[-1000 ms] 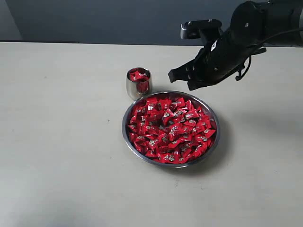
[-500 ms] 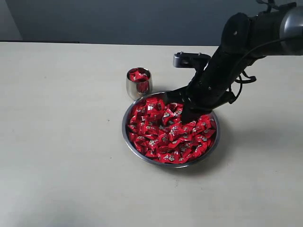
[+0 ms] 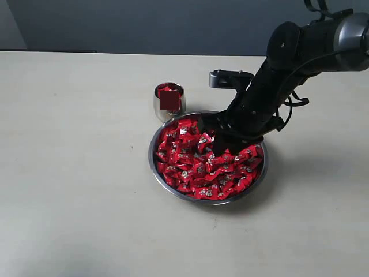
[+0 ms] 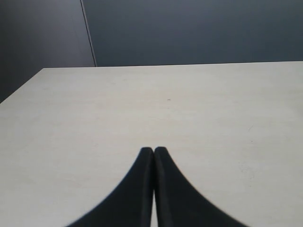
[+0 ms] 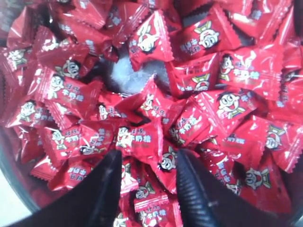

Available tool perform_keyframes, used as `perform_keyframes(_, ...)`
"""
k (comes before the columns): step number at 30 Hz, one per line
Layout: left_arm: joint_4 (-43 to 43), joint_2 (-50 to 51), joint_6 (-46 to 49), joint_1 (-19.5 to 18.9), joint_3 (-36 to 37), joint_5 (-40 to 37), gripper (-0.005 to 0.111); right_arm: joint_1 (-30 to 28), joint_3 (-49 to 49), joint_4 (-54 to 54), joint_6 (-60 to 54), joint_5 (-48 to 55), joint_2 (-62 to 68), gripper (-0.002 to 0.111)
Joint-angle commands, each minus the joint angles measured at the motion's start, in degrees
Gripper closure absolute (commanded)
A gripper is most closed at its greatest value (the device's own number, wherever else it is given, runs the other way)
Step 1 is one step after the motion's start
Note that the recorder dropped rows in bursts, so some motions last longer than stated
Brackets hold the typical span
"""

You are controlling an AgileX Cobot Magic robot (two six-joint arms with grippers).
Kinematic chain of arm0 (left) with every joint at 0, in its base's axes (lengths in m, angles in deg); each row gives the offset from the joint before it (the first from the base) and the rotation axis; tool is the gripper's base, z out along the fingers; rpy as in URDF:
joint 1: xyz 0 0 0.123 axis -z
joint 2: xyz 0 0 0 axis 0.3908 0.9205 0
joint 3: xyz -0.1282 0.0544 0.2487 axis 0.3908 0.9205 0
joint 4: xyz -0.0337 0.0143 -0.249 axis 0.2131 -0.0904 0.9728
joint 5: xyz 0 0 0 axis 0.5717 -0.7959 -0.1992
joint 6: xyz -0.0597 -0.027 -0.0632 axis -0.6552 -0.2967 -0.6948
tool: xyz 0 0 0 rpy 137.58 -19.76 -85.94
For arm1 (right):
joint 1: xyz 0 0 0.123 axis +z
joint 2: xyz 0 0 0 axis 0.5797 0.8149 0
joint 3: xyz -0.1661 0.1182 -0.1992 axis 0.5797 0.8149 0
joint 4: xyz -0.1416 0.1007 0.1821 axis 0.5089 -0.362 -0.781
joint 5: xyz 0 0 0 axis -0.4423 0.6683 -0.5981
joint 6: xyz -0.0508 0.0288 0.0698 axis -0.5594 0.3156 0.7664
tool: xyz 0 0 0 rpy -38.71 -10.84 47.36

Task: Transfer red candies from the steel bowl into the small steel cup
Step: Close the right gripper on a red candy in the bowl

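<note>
The steel bowl [image 3: 154,168] sits mid-table, heaped with red candies [image 3: 193,167]. Just behind its left rim stands the small steel cup [image 3: 162,106], holding a few red candies [image 3: 169,98]. My right gripper [image 3: 214,138] is low over the far side of the bowl's pile. In the right wrist view it [image 5: 147,158] stands open, fingers [image 5: 199,189] just above the red candies [image 5: 139,137], with wrappers seen between them. The bowl's bare bottom [image 5: 128,78] shows through a gap. My left gripper [image 4: 154,152] is shut over bare table, holding nothing.
A pale table [image 3: 75,173] runs wide around the bowl and cup, ending at a dark wall [image 3: 144,23] behind. The right arm [image 3: 300,52] reaches in from the back right.
The right arm came down from above the bowl's far rim to just over the candy pile, then moved slightly lower and leftward. Bowl and cup have not moved.
</note>
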Motion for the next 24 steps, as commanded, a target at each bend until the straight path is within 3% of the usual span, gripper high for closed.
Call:
perform_keyframes(1, -0.3, -0.3, -0.1, 0.3, 0.2, 0.1, 0.106, -0.2, 0.3, -0.2, -0.2, -0.8, 0.1, 0.070)
perform_keyframes(24, -0.3, -0.3, -0.1, 0.3, 0.2, 0.1, 0.106, -0.2, 0.3, -4.3, -0.2, -1.9, 3.8, 0.070)
